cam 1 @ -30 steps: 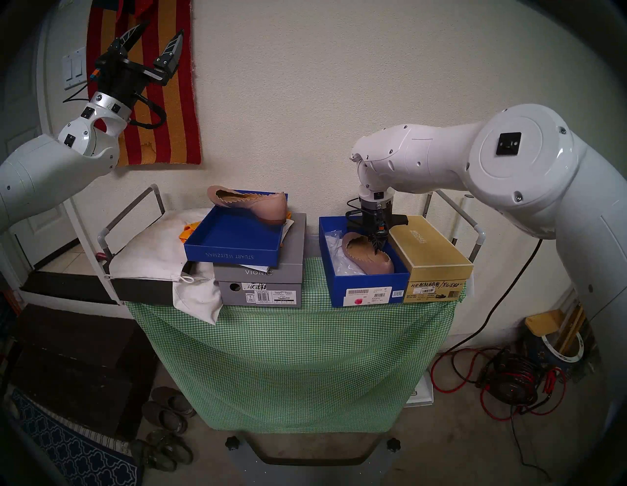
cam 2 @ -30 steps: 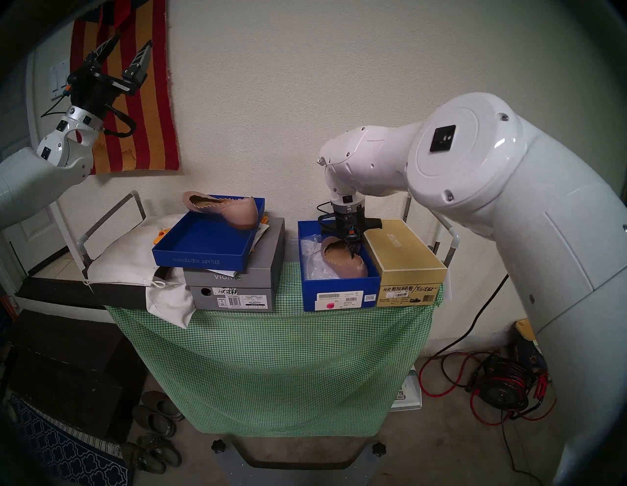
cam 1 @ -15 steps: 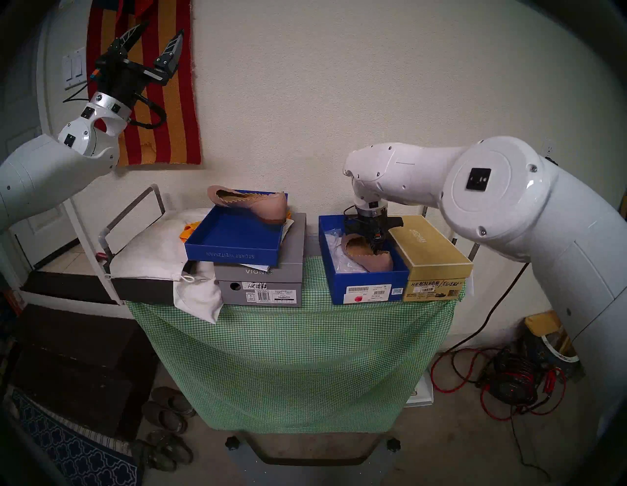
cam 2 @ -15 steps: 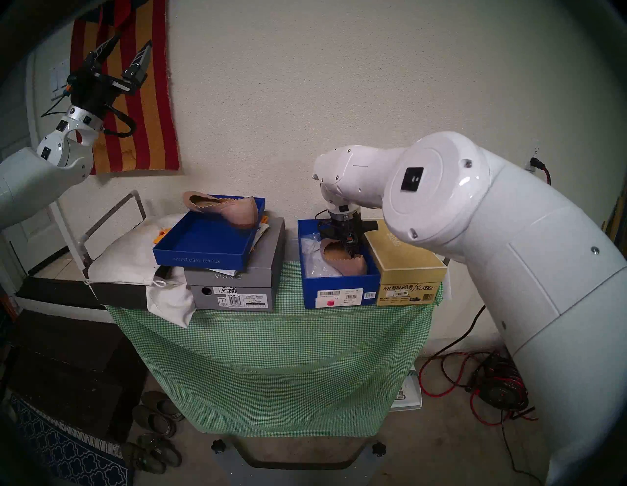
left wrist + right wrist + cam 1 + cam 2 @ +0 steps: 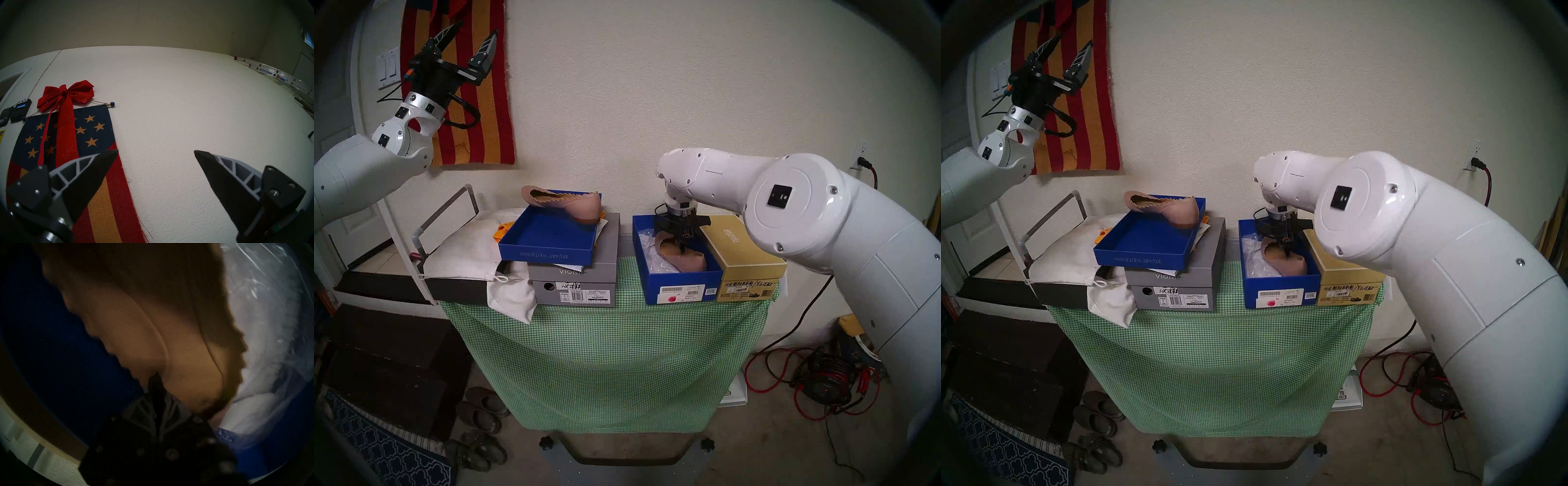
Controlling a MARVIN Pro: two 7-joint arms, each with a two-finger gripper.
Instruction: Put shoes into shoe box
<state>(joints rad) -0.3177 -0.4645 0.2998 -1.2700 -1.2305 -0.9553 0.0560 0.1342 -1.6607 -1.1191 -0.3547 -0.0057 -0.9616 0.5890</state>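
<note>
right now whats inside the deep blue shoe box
One pink flat, with the shut right gripper's tips in its opening, lying on crumpled white wrapping in the shoe box. The box floor is partly covered.

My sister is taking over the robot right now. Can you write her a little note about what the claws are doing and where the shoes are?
Right claw: shut, empty, its tips in the opening of one dusty-pink leather flat shoe, down inside the deep royal-blue cardboard shoe box, over white wrapping.
Left claw: open, empty, raised by the striped wall banner.
Other pink flat shoe: lying across the back of the shallow blue lid tray on the grey box.
Done: first shoe almost placed.
Left: lift the claw away from it, then box the second shoe.
</note>
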